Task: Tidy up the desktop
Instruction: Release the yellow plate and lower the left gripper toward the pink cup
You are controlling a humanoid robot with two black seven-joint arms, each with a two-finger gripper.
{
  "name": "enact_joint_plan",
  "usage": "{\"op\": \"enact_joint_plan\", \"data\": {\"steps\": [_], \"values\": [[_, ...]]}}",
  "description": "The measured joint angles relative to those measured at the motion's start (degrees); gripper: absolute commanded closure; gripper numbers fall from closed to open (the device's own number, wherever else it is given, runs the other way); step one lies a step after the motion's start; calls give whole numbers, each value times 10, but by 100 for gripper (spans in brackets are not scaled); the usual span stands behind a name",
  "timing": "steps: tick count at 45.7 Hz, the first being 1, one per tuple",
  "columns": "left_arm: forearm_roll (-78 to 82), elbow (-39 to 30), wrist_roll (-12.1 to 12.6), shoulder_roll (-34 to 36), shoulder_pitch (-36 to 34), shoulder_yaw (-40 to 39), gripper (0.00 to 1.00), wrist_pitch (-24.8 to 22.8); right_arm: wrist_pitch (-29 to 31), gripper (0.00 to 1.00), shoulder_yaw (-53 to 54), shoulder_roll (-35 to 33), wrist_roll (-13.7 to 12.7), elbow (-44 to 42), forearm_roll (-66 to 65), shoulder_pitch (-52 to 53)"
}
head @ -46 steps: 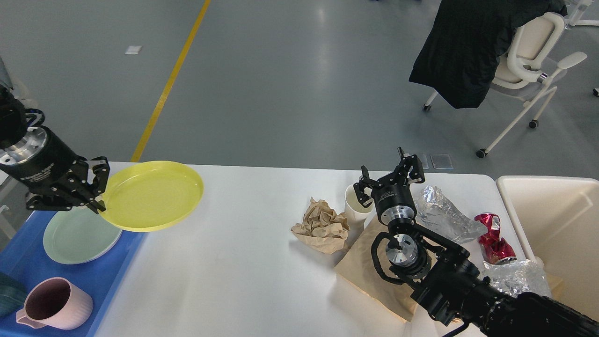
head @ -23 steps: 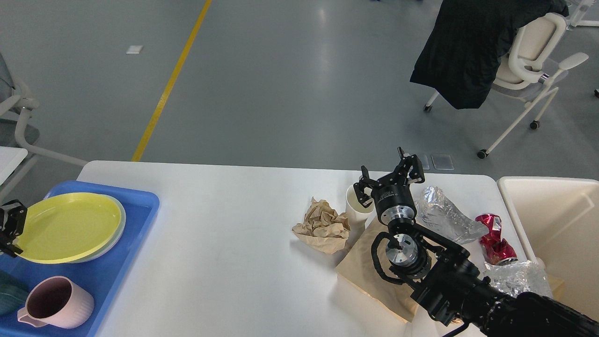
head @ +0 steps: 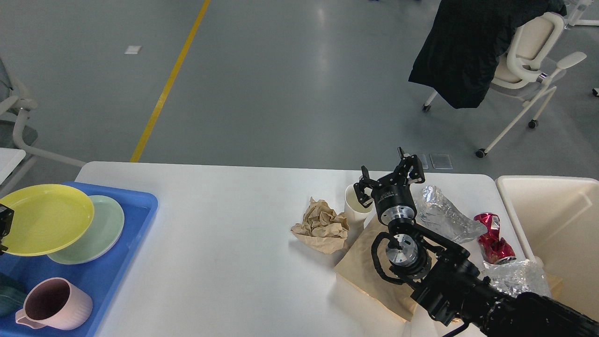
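Now on the desktop | two plates: yellow plate, green plate | one pink cup | two foil wads | right gripper spread wide, holding nothing | left gripper mostly hidden, can't tell.

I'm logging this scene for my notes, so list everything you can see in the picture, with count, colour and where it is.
desktop: 1, white, fills the foreground
tray: 1, blue, left end of the desktop
yellow plate: 1, yellow, over the tray, overlapping the green plate
green plate: 1, pale green, in the tray
mug: 1, pink, near end of the tray
crumpled paper: 1, brown, centre-right
paper cup: 1, white, beside the crumpled paper
flat paper bag: 1, brown, under the right arm
foil wrappers: 2, silver, right side
crushed can: 1, red, near the bin
bin: 1, cream, right edge
chair: 1, white, black coat draped on it, on the floor behind
right gripper: 1, black, open, above the cup
left gripper: 1, black, barely visible at the left edge
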Motion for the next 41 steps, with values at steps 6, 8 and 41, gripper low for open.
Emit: {"op": "enact_joint_plan", "data": {"steps": [6,8,41], "values": [[-4,-24,-13,-15,22,-9,100,87,0,0,0,0,0,0,0,0],[-5,-34,-18,-17,28,-12,100,118,0,0,0,0,0,0,0,0],[-23,-64,-44,-103,161,-153,99,439,0,0,0,0,0,1,0,0]]}}
